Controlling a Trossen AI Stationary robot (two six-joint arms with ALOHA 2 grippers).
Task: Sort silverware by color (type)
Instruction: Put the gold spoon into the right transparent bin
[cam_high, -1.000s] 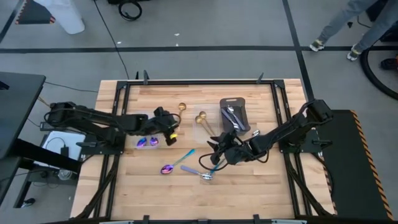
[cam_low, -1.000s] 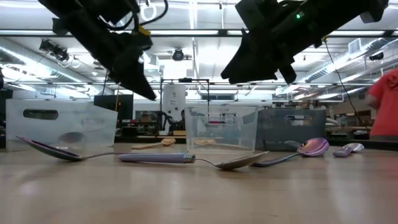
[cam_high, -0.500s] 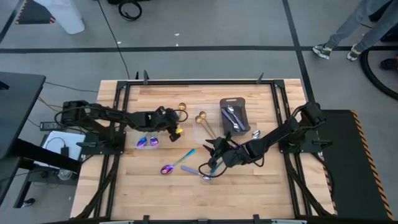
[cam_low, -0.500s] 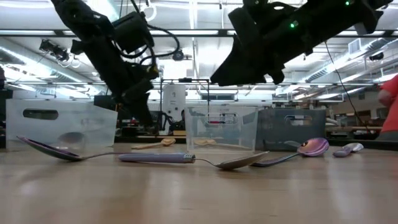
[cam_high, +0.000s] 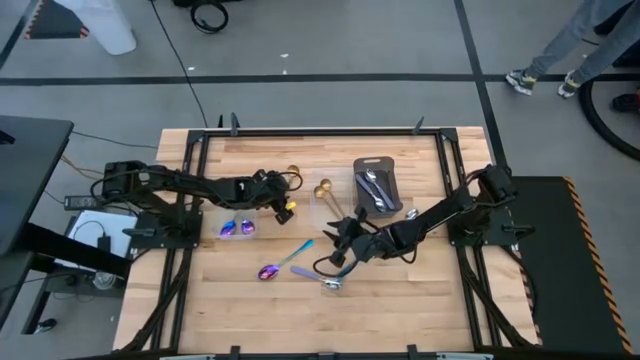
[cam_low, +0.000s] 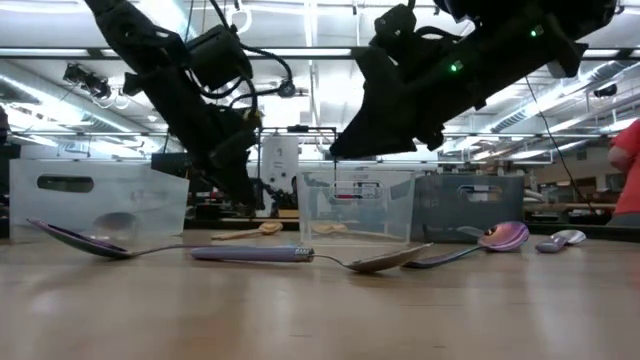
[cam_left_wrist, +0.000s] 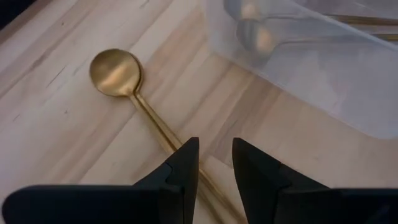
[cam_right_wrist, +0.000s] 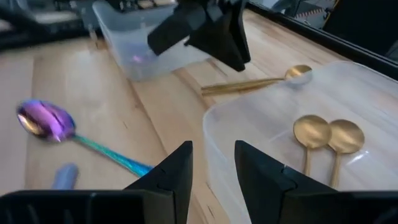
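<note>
I'm working over the table (cam_high: 250, 300), with three finishes of cutlery to separate. The dark grey tray (cam_high: 377, 187) towards the far right holds the silver pieces. A clear container (cam_right_wrist: 292, 162) near the middle already has two gold spoons (cam_right_wrist: 328, 138) in it, and a second clear container (cam_high: 238, 228) on the left holds purple ones. Loose on the boards towards the near edge lie an iridescent spoon (cam_high: 284, 262) and a couple more pieces (cam_high: 330, 283) beside it.

My left gripper (cam_high: 281, 204) is the one on the job: it hangs low over two nested gold spoons (cam_left_wrist: 124, 81) lying towards the far edge. Its jaws stand a little apart and empty, straddling the handles, not on them yet. To do this well I'd settle straight down so both fingers (cam_left_wrist: 186, 163) bracket the thin stems, close gently, and lift level; gold plating on wood looks slippery, and a skewed pinch could flick them away.

My right gripper (cam_high: 340, 247) hovers mid-table above the loose pieces, jaws also apart, carrying nothing. I'd hold it there to keep the path to the gold container free.
</note>
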